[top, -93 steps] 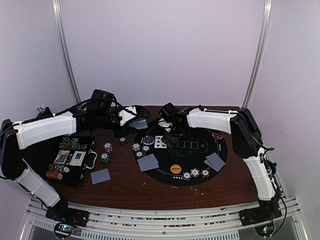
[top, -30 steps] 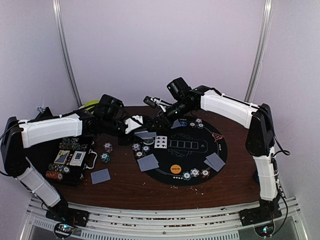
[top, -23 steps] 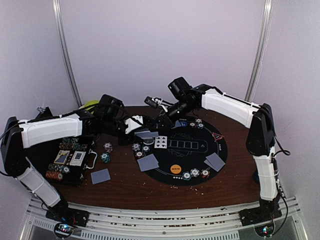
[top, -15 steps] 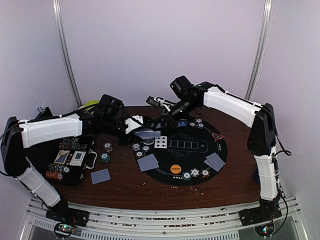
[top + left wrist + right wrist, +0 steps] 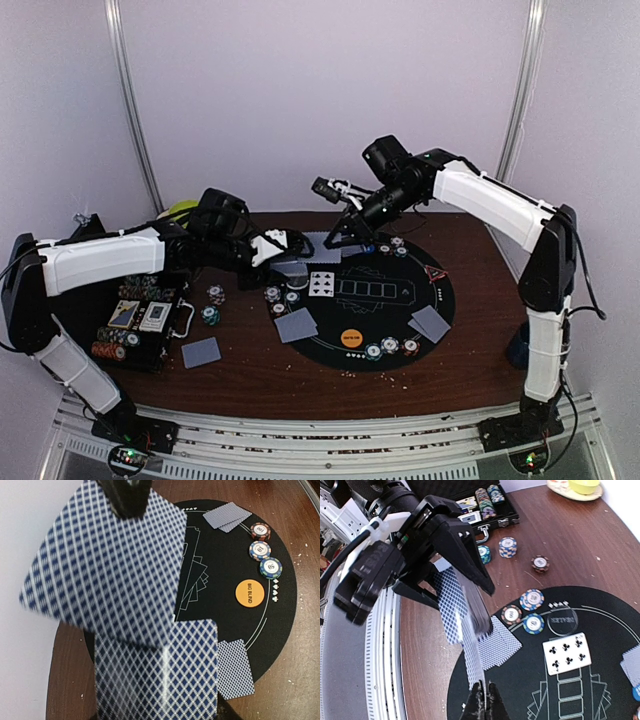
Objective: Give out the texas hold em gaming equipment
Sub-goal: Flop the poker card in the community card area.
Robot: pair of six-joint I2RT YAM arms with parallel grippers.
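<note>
A brown table (image 5: 260,380) carries a round black mat (image 5: 395,318), with a black chip case (image 5: 150,345) to its left. Over the mat's far left edge, the left gripper (image 5: 288,258) is clamped around the deck (image 5: 157,677) of blue-backed cards. The right gripper (image 5: 482,695) is pinched tight on a single card (image 5: 105,565) lifted just above that deck. Dealing looks partly done: face-down card pairs (image 5: 296,324) lie at several seats. One face-up clubs card (image 5: 567,653) fills the first outlined centre slot, and the other slots look bare. Small chip stacks (image 5: 391,346) sit by the seats, with more chips in the case. The orange button (image 5: 248,593) lies on the mat.
</note>
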